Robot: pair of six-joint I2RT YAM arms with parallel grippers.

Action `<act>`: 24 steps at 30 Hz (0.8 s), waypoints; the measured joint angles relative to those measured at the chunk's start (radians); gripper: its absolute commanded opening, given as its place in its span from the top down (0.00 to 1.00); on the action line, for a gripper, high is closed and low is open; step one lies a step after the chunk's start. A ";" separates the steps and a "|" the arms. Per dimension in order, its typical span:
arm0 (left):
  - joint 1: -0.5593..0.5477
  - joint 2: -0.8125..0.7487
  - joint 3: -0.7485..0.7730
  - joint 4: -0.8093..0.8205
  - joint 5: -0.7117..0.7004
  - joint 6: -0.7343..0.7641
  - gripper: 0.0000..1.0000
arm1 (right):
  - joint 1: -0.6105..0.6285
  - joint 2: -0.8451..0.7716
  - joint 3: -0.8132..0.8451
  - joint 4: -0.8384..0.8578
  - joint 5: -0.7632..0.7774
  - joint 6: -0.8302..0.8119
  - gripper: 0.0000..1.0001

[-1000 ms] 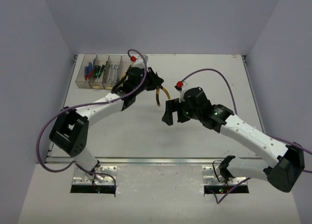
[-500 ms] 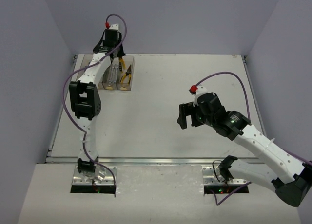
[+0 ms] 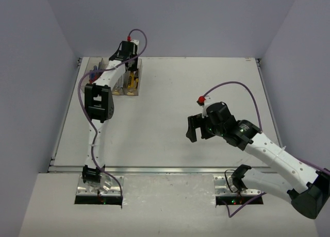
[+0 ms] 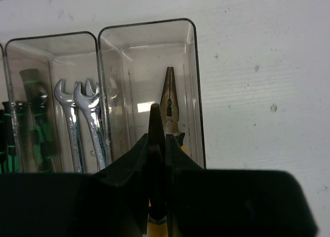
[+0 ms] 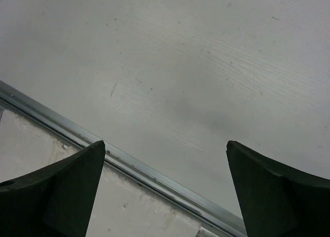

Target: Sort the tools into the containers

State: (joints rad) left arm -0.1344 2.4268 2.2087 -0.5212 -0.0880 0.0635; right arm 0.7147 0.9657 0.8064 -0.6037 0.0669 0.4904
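Four joined smoky transparent containers (image 3: 139, 90) stand at the table's far left. My left gripper (image 3: 130, 62) is over the rightmost bin (image 4: 193, 67). It is shut (image 4: 157, 141) on a pair of pliers (image 4: 154, 116); their dark nose sticks out ahead of the fingers and a yellow handle shows below. A second pair of pliers (image 4: 169, 100) lies in that bin just to the right. Silver wrenches (image 4: 82, 118) lie in the bin to the left, and green-and-black screwdrivers (image 4: 36, 118) in the one beyond. My right gripper (image 3: 193, 129) is open and empty (image 5: 165, 185) above bare table.
Blue-handled tools (image 3: 94, 72) show in the leftmost bin. The metal rail (image 5: 129, 167) along the table's near edge lies nearer than the right gripper. Grey walls close in the table on the left, far and right sides.
My left arm swung from mid-table to the far-left bins, carrying the pliers. My right arm drew back to the right and a little nearer, still open.
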 measured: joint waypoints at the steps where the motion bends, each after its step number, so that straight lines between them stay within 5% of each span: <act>1: 0.000 0.015 0.003 -0.001 -0.002 0.003 0.56 | 0.000 0.000 -0.001 0.001 -0.004 0.000 0.01; 2: 0.000 0.027 0.004 -0.002 -0.005 0.002 0.34 | 0.000 0.001 -0.001 0.004 -0.009 0.000 0.01; 4: 0.000 0.047 0.004 -0.003 -0.012 0.003 0.09 | 0.000 0.002 -0.001 0.010 -0.018 0.000 0.01; 6: 0.000 0.051 0.005 0.002 -0.017 -0.013 0.01 | 0.000 0.006 -0.001 0.023 -0.026 0.000 0.01; 16: 0.004 -0.098 -0.047 0.042 -0.068 -0.137 0.00 | 0.000 0.056 0.002 0.048 -0.044 0.000 0.01; 24: -0.017 -0.716 -0.524 0.131 -0.056 -0.326 0.00 | 0.000 0.079 0.073 0.023 0.062 -0.006 0.01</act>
State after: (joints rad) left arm -0.1514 1.7109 1.6846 -0.3897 -0.1443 -0.2628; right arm 0.7147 1.0450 0.8794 -0.5808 0.1292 0.4846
